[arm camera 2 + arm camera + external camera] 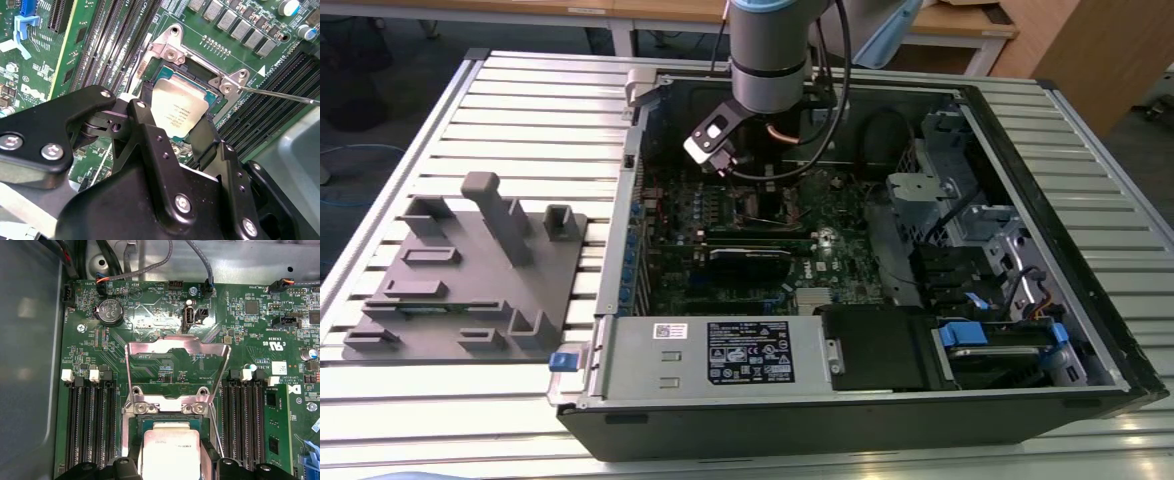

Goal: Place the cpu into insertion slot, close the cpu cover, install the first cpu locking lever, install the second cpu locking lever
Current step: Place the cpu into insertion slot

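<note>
We found the end effector (176,114) clamped on the cpu (171,452), held just above the insertion slot (167,75), with the cpu cover (175,344) raised. We judged that tilt or offset at release could bend socket contacts or seat it crooked.

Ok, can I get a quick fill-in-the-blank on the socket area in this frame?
1. The cpu cover stands ____, tilted up off the insertion slot.
2. The gripper is shut on the ____ at that slot.
3. The circuit board around the slot is ____.
Missing words: open; cpu; green.
</note>
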### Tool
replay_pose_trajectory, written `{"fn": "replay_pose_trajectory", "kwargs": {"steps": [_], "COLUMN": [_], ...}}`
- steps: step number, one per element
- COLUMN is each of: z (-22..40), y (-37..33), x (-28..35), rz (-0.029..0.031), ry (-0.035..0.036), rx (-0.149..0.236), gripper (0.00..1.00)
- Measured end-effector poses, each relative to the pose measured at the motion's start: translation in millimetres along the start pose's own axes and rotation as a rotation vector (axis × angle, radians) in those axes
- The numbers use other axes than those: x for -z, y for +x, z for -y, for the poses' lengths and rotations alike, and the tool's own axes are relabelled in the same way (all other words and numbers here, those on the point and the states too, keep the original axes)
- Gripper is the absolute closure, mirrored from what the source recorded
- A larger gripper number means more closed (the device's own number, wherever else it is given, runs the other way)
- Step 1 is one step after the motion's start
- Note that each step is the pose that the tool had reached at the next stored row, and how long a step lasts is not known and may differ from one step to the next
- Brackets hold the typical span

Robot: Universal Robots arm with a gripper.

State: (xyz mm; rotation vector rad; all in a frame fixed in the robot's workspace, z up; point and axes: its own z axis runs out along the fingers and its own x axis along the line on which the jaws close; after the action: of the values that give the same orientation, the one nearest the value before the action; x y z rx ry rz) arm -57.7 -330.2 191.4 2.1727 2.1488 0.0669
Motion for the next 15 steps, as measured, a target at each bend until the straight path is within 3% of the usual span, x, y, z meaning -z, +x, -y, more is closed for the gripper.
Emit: {"fn": "replay_pose_trajectory", "kwargs": {"steps": [15], "z": [0.0], "y": [0.0], "x": [-0.3], "rz": [0.0000], "ry": [0.0000], "rx": [0.000], "gripper": [0.46]}}
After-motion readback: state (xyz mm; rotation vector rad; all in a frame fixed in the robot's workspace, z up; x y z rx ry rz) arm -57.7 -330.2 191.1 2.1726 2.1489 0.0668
